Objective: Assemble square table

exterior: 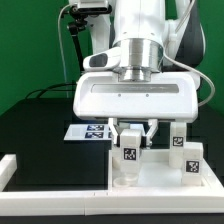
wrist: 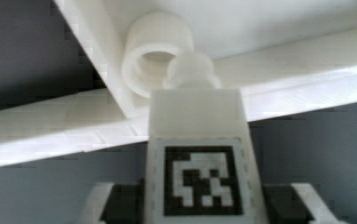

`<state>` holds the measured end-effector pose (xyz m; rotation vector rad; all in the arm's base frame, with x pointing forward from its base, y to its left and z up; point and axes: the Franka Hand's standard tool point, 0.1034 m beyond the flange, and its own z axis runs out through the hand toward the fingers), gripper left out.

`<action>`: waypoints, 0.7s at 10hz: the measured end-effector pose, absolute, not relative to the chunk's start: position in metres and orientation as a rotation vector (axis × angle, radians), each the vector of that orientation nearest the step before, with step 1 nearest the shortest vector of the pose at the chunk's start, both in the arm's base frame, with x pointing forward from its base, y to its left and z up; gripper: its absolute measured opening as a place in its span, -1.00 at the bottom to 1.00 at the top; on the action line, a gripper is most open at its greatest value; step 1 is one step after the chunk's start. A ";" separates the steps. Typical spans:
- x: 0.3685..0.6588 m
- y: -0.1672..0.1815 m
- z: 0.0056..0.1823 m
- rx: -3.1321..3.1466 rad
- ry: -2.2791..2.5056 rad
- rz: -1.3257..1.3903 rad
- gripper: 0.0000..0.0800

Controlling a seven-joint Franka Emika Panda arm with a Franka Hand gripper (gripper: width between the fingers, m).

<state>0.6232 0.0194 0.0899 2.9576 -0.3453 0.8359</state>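
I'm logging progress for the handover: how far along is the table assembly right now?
Looks done: a far leg and a near leg stand upright on the tabletop at the exterior view's right, another at the far left corner, partly hidden; how firmly is unclear. In hand: the gripper holds the fourth leg, its tip at a round corner socket. Left: seating it.

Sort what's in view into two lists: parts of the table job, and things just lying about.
Job:
- tabletop
- leg in the gripper, held over a corner socket
- three other legs already standing on the tabletop
- gripper

Lying about:
- marker board
- white border rail
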 end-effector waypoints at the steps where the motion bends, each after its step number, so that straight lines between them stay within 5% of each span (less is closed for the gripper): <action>1: 0.623 0.016 0.090 2.954 -0.336 0.834 -0.27; 7: 0.616 0.013 0.089 2.952 -0.305 0.820 -0.27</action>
